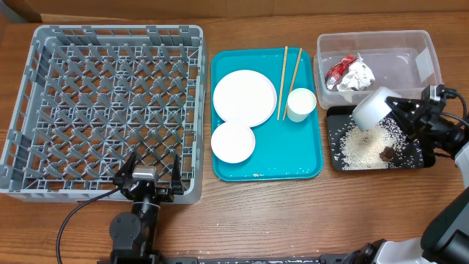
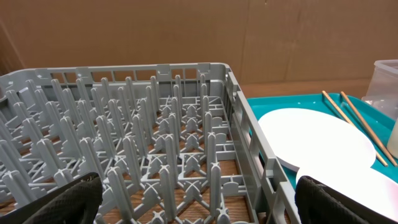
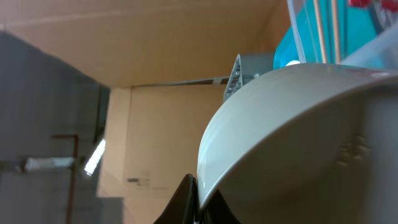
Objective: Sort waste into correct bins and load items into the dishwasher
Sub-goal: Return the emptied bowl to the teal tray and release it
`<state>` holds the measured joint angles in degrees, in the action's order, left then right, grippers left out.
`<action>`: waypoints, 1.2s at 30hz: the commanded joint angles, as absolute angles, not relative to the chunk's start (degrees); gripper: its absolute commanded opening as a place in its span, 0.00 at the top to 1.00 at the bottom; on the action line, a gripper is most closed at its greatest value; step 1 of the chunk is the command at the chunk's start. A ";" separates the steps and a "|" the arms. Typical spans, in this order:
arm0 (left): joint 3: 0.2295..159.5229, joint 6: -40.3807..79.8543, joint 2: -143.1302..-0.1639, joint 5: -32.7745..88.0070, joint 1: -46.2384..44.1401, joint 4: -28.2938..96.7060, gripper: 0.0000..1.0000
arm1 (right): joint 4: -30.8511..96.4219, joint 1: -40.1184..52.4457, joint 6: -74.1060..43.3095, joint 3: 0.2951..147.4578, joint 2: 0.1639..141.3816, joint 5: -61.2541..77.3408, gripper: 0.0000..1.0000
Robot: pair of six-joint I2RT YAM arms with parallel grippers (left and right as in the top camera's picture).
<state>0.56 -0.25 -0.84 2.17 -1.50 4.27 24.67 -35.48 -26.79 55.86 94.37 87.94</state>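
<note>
My right gripper [image 1: 396, 111] is shut on the rim of a white bowl [image 1: 372, 108] and holds it tipped over the black tray [image 1: 425, 158], where loose rice [image 1: 363, 147] and a small brown lump [image 1: 386, 152] lie. The bowl fills the lower right of the right wrist view [image 3: 298, 143]. The red-and-white wrapper [image 1: 348, 73] lies in the clear tub [image 1: 425, 51]. On the teal tray [image 1: 308, 165] are a white plate [image 1: 244, 95], a smaller white plate [image 1: 233, 141], a white cup [image 1: 300, 103] and chopsticks [image 1: 289, 72]. My left gripper [image 1: 146, 176] is open at the near edge of the grey dish rack [image 1: 102, 110].
The rack stands at the left, the teal tray in the middle, the tub and black tray at the right. A cable runs from the left arm over the wooden table front. Cardboard walls stand behind the table.
</note>
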 commanded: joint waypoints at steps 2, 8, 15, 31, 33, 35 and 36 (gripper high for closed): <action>0.27 -1.28 -0.32 2.39 -1.48 4.29 0.00 | 24.23 -35.55 -33.26 55.94 93.65 88.42 0.96; 0.27 -1.28 -0.32 2.39 -1.48 4.27 0.00 | 22.74 -35.18 -33.23 56.45 93.51 86.04 0.96; 0.27 -1.28 -0.32 2.42 -1.48 4.29 0.00 | 23.14 -25.67 -33.06 60.60 88.25 79.64 0.96; 0.27 -1.28 -0.32 2.39 -1.48 4.27 0.00 | 48.51 18.48 -27.86 71.48 84.31 17.96 0.96; 0.27 -1.28 -0.32 2.39 -1.48 4.29 0.00 | 50.94 22.81 -27.88 71.48 85.08 11.20 0.96; 0.27 -1.28 -0.32 2.39 -1.48 4.29 0.00 | 52.23 26.02 -27.90 71.48 86.43 6.98 0.96; 0.27 -1.28 -0.32 2.42 -1.48 4.29 0.00 | 52.38 27.20 -27.90 71.48 87.33 5.76 0.96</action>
<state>0.56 -0.25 -0.86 2.17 -1.50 4.27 52.23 24.53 -28.56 69.54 85.49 20.05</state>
